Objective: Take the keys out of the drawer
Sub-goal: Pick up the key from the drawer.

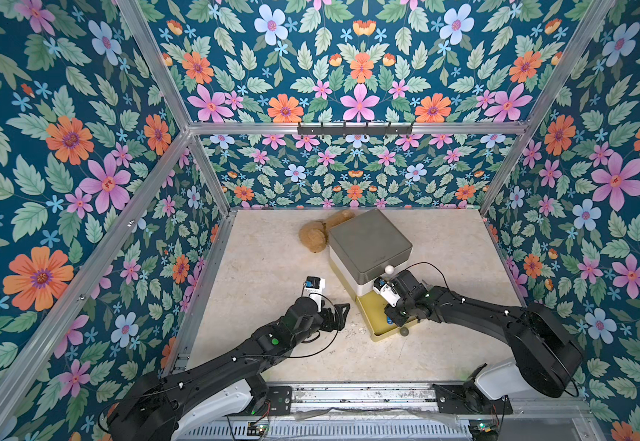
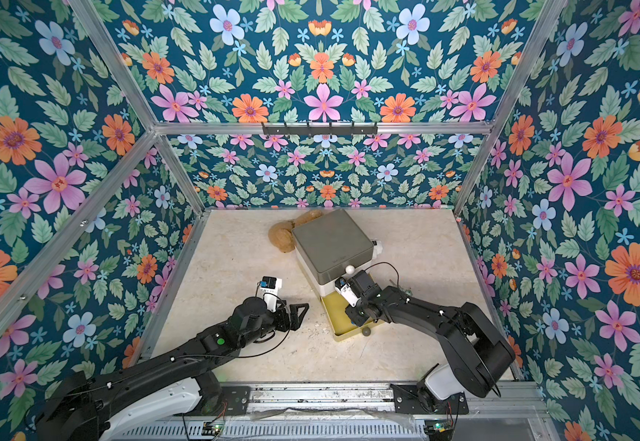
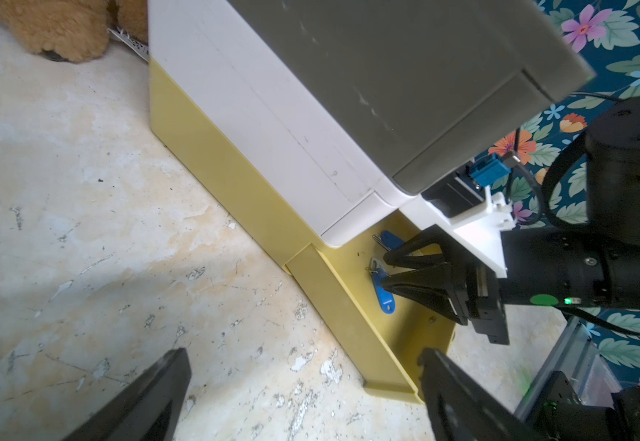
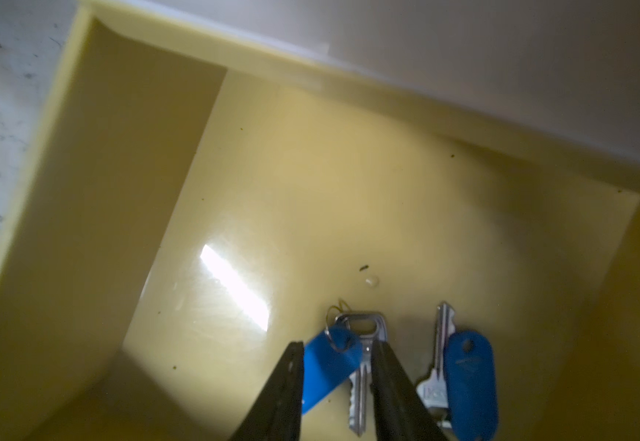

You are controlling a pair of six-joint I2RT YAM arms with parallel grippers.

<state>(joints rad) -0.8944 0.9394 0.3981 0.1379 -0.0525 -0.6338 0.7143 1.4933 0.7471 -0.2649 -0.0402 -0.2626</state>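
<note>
The yellow drawer (image 1: 371,319) (image 4: 150,160) stands pulled out of the small cabinet's bottom. Two keys lie inside it. One has a bright blue tag (image 4: 329,359) (image 3: 385,299); the other, with a dark blue tag (image 4: 471,382) (image 3: 391,238), lies beside it. My right gripper (image 4: 337,345) (image 3: 385,272) reaches down into the drawer. Its fingers are closed in on the bright-blue tag and its key blade, and the tag sits tilted between them. My left gripper (image 3: 303,382) (image 1: 339,317) hovers open over the table, left of the drawer, holding nothing.
The cabinet (image 1: 368,240) has a grey top and white sides, with a white knob (image 1: 389,269) at its front. The drawer's grey knob (image 1: 404,331) sticks out toward me. A brown plush toy (image 1: 312,236) lies behind the cabinet's left side. Floral walls enclose the table.
</note>
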